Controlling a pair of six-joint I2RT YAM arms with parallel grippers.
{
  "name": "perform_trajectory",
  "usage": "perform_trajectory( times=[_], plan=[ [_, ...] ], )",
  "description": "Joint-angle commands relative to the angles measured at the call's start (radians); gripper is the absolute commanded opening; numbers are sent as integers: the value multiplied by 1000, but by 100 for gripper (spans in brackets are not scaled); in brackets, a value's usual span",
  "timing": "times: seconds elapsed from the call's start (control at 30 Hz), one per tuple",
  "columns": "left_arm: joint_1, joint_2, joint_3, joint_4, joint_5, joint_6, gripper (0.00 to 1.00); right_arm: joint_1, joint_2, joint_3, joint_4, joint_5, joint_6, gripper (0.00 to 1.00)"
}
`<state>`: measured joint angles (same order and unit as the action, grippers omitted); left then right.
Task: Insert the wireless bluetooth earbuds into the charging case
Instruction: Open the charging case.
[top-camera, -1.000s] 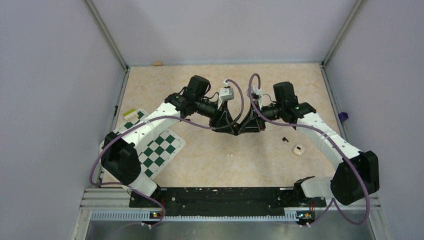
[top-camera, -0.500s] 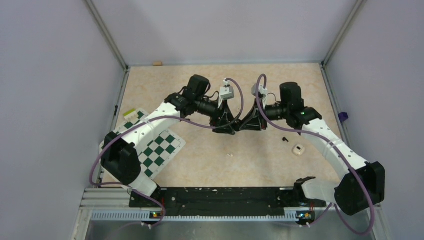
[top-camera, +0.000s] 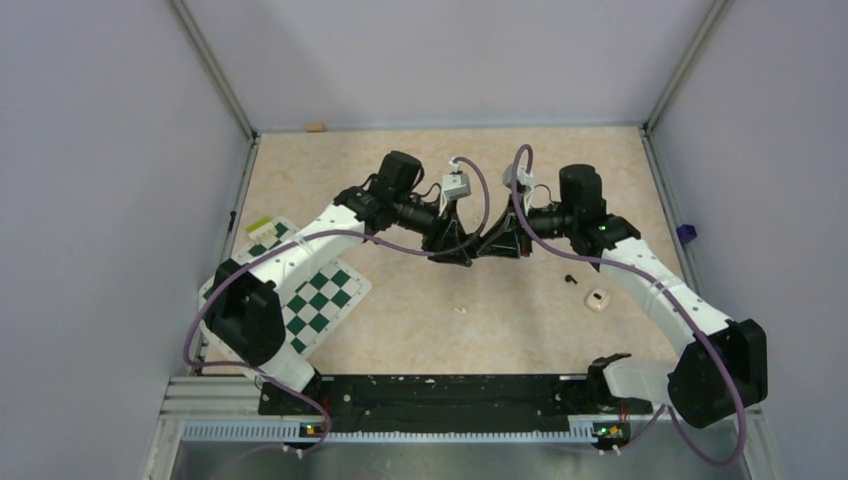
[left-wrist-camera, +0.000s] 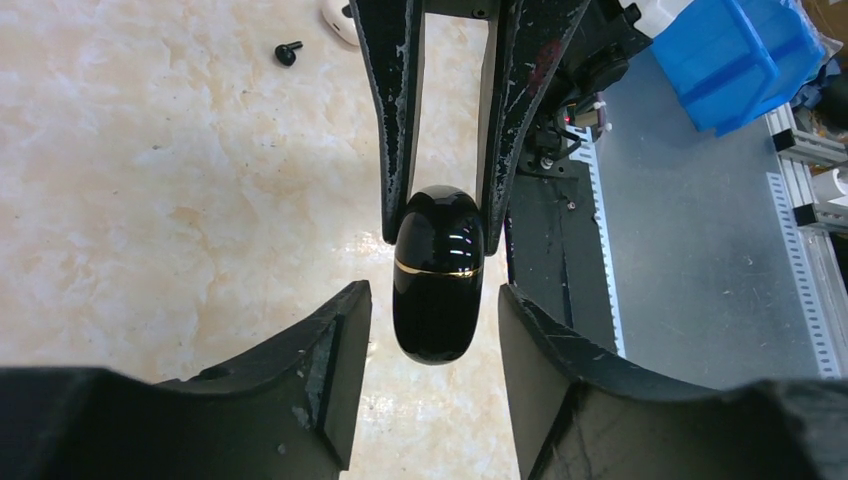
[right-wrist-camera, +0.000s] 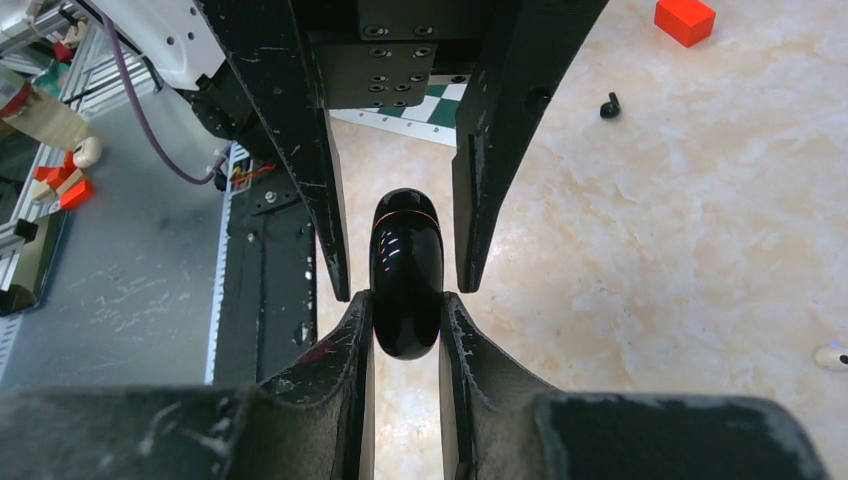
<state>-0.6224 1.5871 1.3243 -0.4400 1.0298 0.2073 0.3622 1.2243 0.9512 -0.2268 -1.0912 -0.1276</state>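
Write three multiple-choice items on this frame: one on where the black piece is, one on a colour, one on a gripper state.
1. Where is the glossy black piece? A on the chequered mat; B pinched in the right gripper; C lying on the tabletop.
2. Its seam line is: A gold; B blue; C white.
3. The left gripper is: A shut on the piece; B shut on nothing; C open, straddling the piece.
Key: 1 B, the right fingers clamp its sides. 2 A, a thin gold ring circles it. 3 C, gaps show on both sides.
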Motion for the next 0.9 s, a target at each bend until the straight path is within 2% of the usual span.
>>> perform_trajectory(
  times=[0.0, 0.13, 0.27, 0.4, 0.87],
  plan=[
    [-9, 4, -3, 40, 18, 2, 52, -3, -7, -2, 47, 1, 8, 3],
    [-13, 3, -4, 39, 15, 4, 49, -4, 1, 0, 45, 14, 5, 3],
    [-15, 2, -4, 40, 10, 5, 53, -4, 13, 2, 37, 40, -2, 2],
    [-16, -1, -6, 40, 4, 9, 50, -4, 29, 7, 27, 46, -6, 2],
    [-33, 0, -8, 31, -20, 29, 11, -5, 36, 10, 21, 47, -8, 5]
  ],
)
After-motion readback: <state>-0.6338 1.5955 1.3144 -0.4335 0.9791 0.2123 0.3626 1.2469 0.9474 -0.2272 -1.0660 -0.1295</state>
